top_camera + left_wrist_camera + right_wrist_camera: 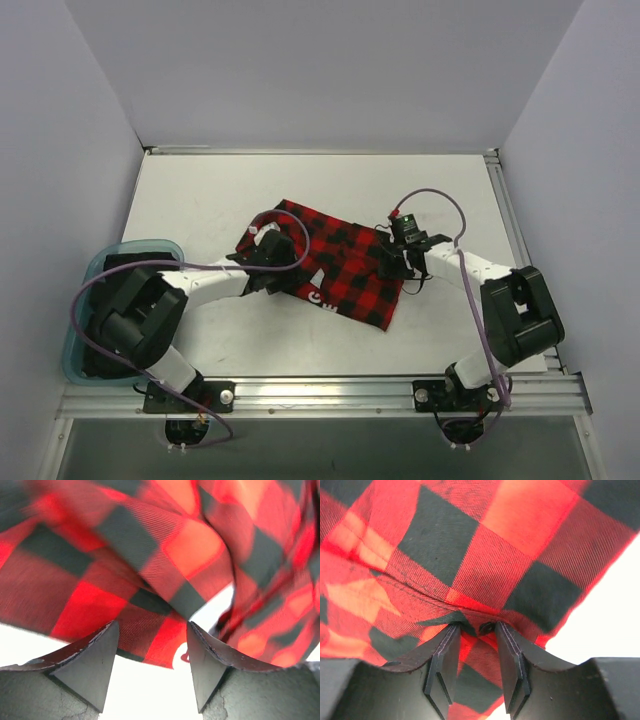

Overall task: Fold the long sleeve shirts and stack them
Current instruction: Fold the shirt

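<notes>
Seen from my remote station: the red-and-black checked flannel shirt lies bunched and partly folded at the middle of the white table, with both arms reaching in from the near edge. The left gripper sits at the shirt's left edge. On its wrist camera the left gripper has its jaws spread wide, and a fold of the shirt hangs just beyond the tips without being pinched, the pale table showing beneath. The right gripper is at the shirt's right edge. Up close, the right gripper has its jaws drawn narrow and is pinching a gathered ridge of the shirt between them, with the cloth creased where it enters the gap. White lettering shows on the shirt's near edge, between the two grippers. A teal bin stands at the table's left side, partly hidden under the left arm.
</notes>
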Robot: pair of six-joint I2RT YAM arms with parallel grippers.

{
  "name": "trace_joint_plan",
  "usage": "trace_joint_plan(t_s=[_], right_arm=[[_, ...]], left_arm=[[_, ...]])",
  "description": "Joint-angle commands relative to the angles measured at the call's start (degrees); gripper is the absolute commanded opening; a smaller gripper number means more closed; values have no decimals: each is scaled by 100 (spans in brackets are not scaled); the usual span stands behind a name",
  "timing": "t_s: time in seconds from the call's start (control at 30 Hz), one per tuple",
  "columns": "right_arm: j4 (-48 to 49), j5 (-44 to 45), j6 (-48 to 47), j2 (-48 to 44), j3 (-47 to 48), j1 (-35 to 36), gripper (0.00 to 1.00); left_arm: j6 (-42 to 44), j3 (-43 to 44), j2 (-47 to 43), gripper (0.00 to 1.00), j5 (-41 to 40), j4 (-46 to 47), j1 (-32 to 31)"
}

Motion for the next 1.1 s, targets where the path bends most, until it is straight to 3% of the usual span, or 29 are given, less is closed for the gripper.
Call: trace_joint_plan(t_s=[0.0, 0.17, 0.3, 0.5, 0.67, 0.87, 1.07], right_arm=[[-536, 71, -748, -377, 307, -107, 36], [-659, -598, -618, -1238, 193, 94, 36], [-362, -677, -117, -1564, 44, 909, 36], [298, -458, 481, -1082, -36, 1606, 34], [817, -536, 394, -335, -89, 1966, 27], [651, -703, 368, 184, 78, 2458, 20], [44, -625, 350, -184, 8, 2591, 20]], left_arm=[[-383, -310, -320, 66, 174, -258, -659], [-480, -406, -1171, 72, -247, -566, -969], [-445, -459, -1455, 73, -432, -663, -1039], [-375, -512, -1025, 72, -292, -453, -1031], [-515, -661, -674, 71, -178, -171, -1031], [-656, -679, -383, 71, -257, -109, -1013], [-674, -688, -505, 71, -301, -135, -960]])
